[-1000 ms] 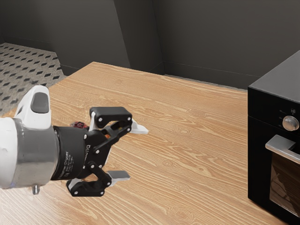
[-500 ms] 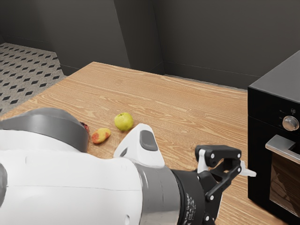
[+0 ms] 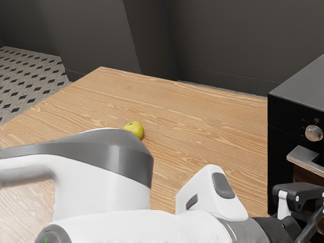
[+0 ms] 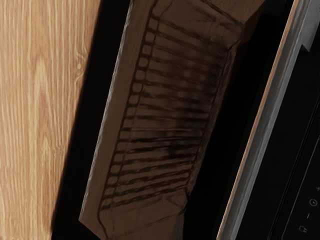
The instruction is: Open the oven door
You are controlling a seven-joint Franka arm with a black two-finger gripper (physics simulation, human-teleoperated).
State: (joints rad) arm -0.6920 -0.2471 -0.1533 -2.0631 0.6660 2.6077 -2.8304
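One long reach has put the oven handle near the tool, probably readying a pull, though wide or narrow I can't tell

White-and-grey arm extended, wrist forward, seemingly level

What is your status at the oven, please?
Gripper close to oven front, near door handle. Oven door looks shut. Yellow-green apple on table, away from oven.
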